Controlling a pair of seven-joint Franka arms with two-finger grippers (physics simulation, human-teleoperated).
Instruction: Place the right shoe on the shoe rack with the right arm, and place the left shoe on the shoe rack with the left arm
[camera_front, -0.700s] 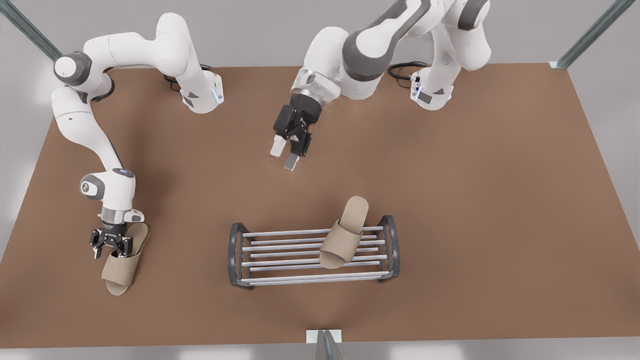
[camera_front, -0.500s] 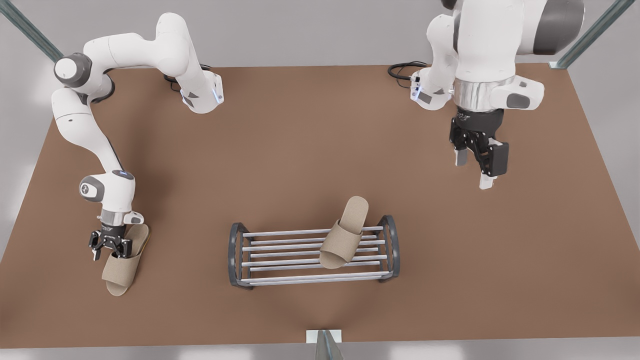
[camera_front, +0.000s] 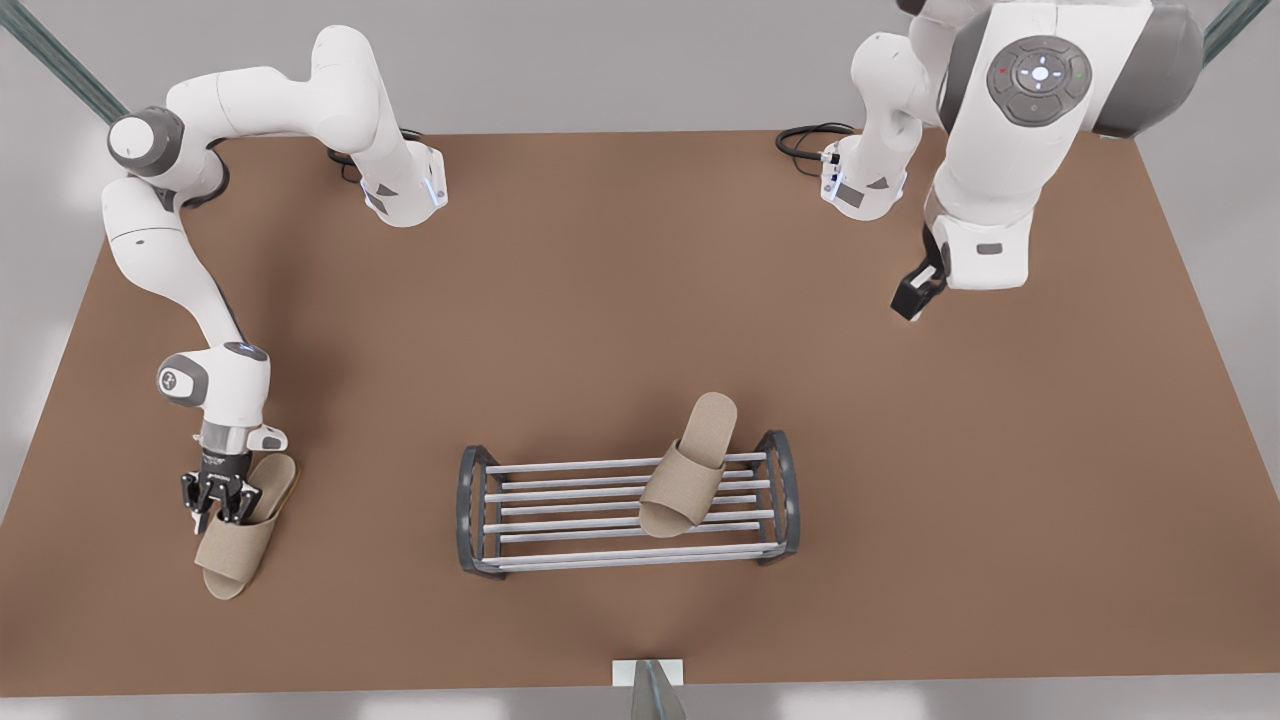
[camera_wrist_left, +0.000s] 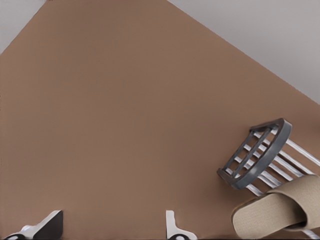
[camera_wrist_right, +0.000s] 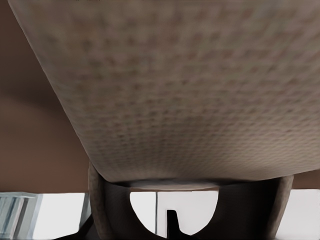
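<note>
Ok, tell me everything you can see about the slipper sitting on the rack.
The slipper is tan, woven-looking fabric, open-toed, with a wide strap and a flat sole. It lies sole-down across the top bars of the shoe rack, near the front view's right end, set at an angle with its heel poking past the rear bar. Only the bars touch it. The left gripper hangs open well away; the right gripper grips the other slipper.

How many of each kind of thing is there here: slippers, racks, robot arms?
Slippers: 2, the racked slipper and the gripped slipper, held in the right gripper
Rack: 1
Robot arms: 2, the right arm and the waiting left arm, its left gripper open
Total: 5
</note>
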